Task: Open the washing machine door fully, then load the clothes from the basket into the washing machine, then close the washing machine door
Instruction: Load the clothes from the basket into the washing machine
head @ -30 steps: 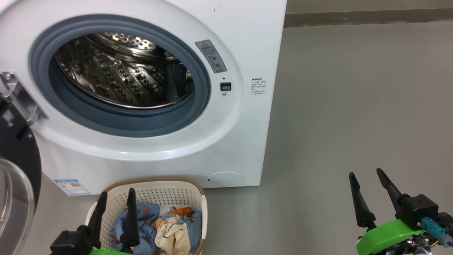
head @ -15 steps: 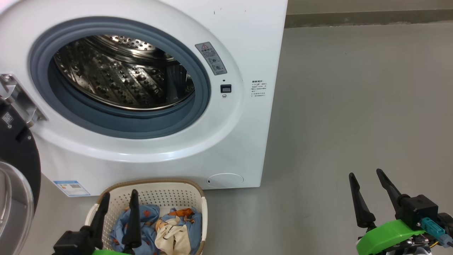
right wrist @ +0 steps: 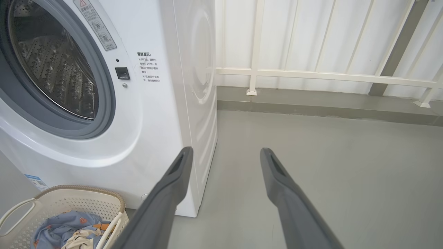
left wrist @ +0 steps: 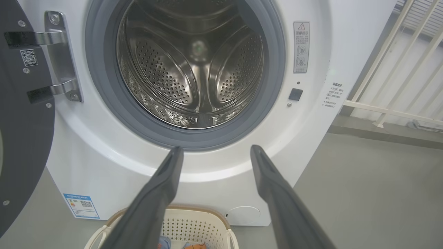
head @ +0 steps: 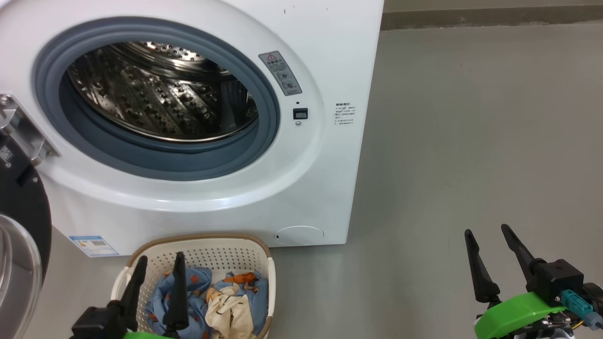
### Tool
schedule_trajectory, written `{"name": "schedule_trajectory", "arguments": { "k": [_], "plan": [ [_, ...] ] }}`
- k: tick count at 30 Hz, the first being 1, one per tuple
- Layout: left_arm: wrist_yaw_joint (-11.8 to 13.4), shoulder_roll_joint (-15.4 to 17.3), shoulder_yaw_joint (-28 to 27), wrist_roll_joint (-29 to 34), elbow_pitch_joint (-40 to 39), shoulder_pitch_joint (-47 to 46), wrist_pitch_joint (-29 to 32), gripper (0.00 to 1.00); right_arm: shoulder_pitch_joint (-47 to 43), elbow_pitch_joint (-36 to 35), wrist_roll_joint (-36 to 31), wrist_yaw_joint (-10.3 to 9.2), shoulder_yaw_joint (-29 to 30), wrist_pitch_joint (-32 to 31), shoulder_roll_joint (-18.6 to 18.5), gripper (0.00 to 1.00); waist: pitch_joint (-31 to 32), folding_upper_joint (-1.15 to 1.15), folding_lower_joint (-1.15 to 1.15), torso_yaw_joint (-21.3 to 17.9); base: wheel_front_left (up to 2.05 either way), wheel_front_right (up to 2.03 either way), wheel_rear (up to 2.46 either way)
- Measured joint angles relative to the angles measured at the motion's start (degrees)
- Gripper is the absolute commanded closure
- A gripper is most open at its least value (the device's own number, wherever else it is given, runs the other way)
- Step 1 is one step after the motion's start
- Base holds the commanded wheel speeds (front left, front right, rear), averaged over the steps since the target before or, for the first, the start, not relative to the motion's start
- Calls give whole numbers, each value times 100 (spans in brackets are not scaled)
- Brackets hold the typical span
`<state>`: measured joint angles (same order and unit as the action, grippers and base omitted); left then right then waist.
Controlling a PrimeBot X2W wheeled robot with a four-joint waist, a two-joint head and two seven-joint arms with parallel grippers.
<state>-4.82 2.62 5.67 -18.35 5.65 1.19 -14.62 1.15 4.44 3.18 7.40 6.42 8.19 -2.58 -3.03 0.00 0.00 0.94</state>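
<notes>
Gaping washing machine (head: pixel 320 188) (steel drum (head: pixel 155 103))

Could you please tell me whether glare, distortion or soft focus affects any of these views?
Head view: even, soft light and sharp focus, with small glints on the steel drum and a faint sheen on the floor. Left wrist view: wide-angle distortion slants the washing machine sides, and a bright spot sits deep in the drum. Right wrist view: the backdrop behind the railing is nearly washed out.

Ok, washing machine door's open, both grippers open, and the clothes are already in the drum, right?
No: the clothes lie in the basket and the drum is empty, as the head view shows. The washing machine door is open, and the left gripper and right gripper are open.
</notes>
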Motion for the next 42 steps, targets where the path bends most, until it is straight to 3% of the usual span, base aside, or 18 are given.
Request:
{"name": "schedule_trajectory", "arguments": {
  "k": [19,34,42],
  "plan": [
    [-32,9,188,142,512,-263,0,0,73,-11,-7,0,-7,0,0,0,-526,0,0,-74,0,0,0],
    [-83,212,619,493,2668,-1343,470,0,464,-259,-176,0,59,0,-1,0,-1522,0,0,-309,0,0,0],
    [-99,382,697,682,3908,-2503,497,0,773,-415,-202,0,80,58,-2,0,-2296,0,0,-523,0,0,0]
  ]
}}
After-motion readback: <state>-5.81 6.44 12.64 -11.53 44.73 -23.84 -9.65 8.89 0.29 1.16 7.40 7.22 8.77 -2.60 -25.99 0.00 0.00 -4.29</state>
